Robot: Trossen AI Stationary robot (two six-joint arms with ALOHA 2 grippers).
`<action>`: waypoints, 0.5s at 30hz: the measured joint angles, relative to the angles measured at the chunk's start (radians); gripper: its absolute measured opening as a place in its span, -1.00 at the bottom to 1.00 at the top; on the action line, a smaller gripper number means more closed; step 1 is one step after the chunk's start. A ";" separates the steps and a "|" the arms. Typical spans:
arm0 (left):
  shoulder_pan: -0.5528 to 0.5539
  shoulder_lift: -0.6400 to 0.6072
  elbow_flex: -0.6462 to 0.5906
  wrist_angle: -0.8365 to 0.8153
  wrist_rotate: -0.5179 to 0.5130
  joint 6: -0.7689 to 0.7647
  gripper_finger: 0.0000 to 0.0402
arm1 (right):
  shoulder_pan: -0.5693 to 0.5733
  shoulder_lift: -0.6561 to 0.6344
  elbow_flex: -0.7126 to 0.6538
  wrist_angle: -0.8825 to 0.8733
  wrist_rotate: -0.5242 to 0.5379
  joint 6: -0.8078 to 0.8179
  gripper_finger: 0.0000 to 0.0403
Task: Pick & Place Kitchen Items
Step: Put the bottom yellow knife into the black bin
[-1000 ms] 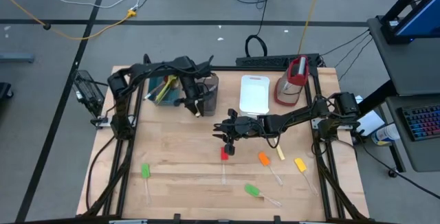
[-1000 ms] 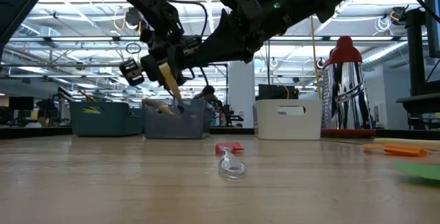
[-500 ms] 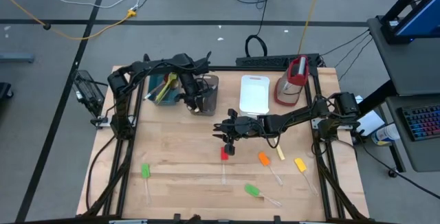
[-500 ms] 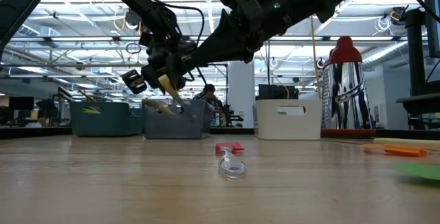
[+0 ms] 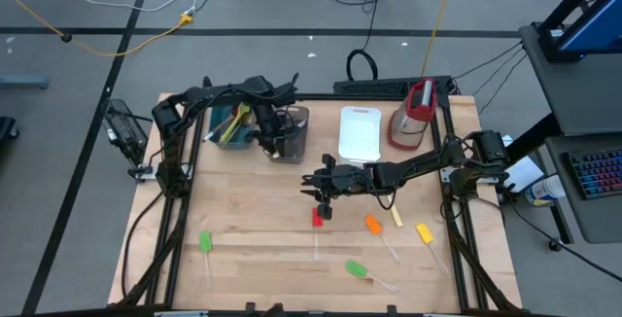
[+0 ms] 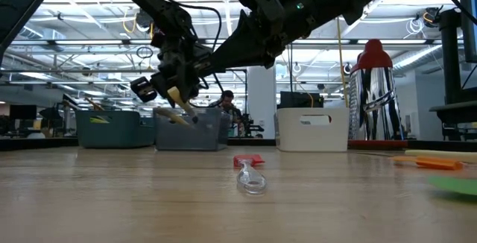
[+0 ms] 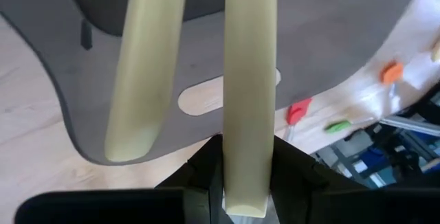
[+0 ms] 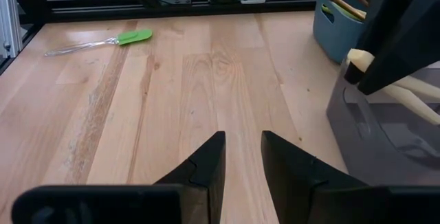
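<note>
My left gripper (image 5: 271, 139) hangs over the grey tub (image 5: 294, 123) and is shut on a pale-handled knife (image 6: 179, 98). A second pale handle (image 7: 144, 80) lies in that tub and sticks out over its rim (image 6: 170, 116). My right gripper (image 5: 322, 198) is open and empty above the table, just beyond the red-headed spatula (image 5: 316, 218). The spatula lies flat with its clear handle (image 6: 251, 180) toward the near edge. The teal tub (image 5: 228, 123) holds several utensils. My left gripper pinches the pale handle near its butt end (image 7: 246, 165) between its two fingers. The fingers slant down from above, and the handle runs on past them along their line. The knife is clear of the table and slants down into the grey tub (image 7: 330, 38).
A white tub (image 5: 360, 132) and a red-and-clear jug (image 5: 412, 115) stand at the far right. An orange spatula (image 5: 372, 225), a yellow one (image 5: 424, 231), a pale knife (image 5: 397, 217) and two green spatulas (image 5: 205, 242) (image 5: 357, 269) lie on the near half.
My left gripper has moved toward the table's far edge, still over the grey tub, and has sunk a little. The pale knife has gone with it and now tips lower toward the tub.
</note>
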 joint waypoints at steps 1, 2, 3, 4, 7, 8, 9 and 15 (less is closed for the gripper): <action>0.000 0.000 0.000 -0.001 -0.011 0.000 -0.54 | 0.000 0.000 0.000 0.000 0.000 0.000 -0.56; 0.000 0.000 0.000 -0.001 -0.022 0.001 -0.54 | 0.000 0.000 0.000 0.000 0.000 0.000 -0.56; 0.000 0.000 0.000 -0.001 -0.036 0.006 -0.54 | 0.000 0.000 0.000 0.000 0.000 0.000 -0.56; 0.000 0.000 0.000 -0.001 -0.050 0.011 -0.54 | 0.000 0.000 0.000 0.001 0.000 0.000 -0.56; 0.001 0.000 0.000 -0.002 -0.075 0.002 -0.54 | 0.000 0.000 0.000 0.007 0.000 0.000 -0.56; 0.001 0.000 0.000 -0.001 -0.078 -0.007 -0.54 | 0.000 0.000 0.000 0.008 0.000 0.000 -0.56; 0.001 0.000 0.000 -0.001 -0.081 -0.020 -0.54 | 0.000 0.000 0.000 0.008 0.000 0.000 -0.56; 0.001 0.000 0.000 0.002 -0.084 -0.034 -0.54 | 0.000 0.000 0.000 0.008 0.000 0.000 -0.56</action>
